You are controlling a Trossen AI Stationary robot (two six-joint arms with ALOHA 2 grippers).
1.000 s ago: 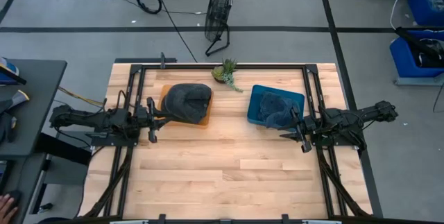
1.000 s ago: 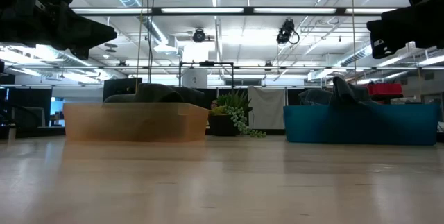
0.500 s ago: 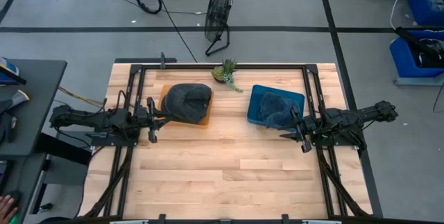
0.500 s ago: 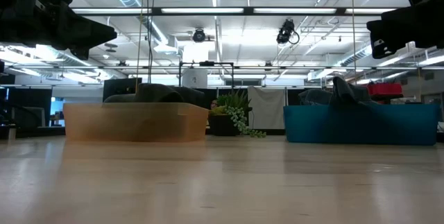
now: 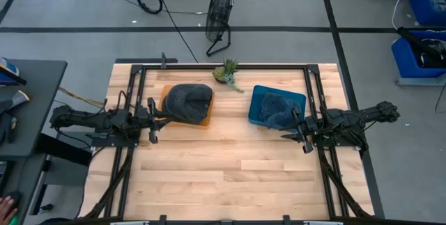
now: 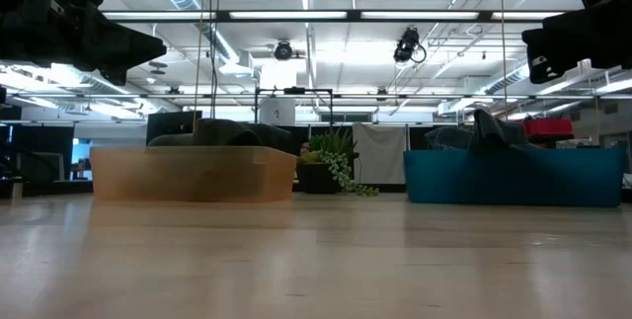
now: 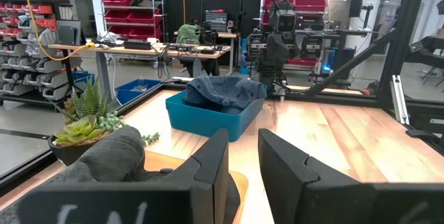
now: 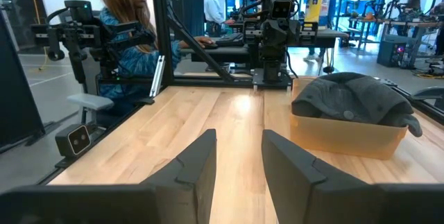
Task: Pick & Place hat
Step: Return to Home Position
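A dark grey hat (image 5: 188, 102) lies heaped in an orange tray (image 5: 203, 118) on the far left of the table. A blue-grey hat (image 5: 277, 109) sits in a blue bin (image 5: 260, 93) on the far right. My left gripper (image 5: 162, 119) hovers open just left of the orange tray, above the table. My right gripper (image 5: 287, 133) hovers open beside the blue bin's near right side. The grey hat (image 8: 354, 96) also shows in the right wrist view, the blue-grey hat (image 7: 225, 91) in the left wrist view.
A small potted succulent (image 5: 227, 72) stands at the far edge between tray and bin. Black frame rails (image 5: 136, 79) run along the table's sides. Bare wood (image 5: 230, 169) spreads across the near half. People sit beyond the table in the right wrist view.
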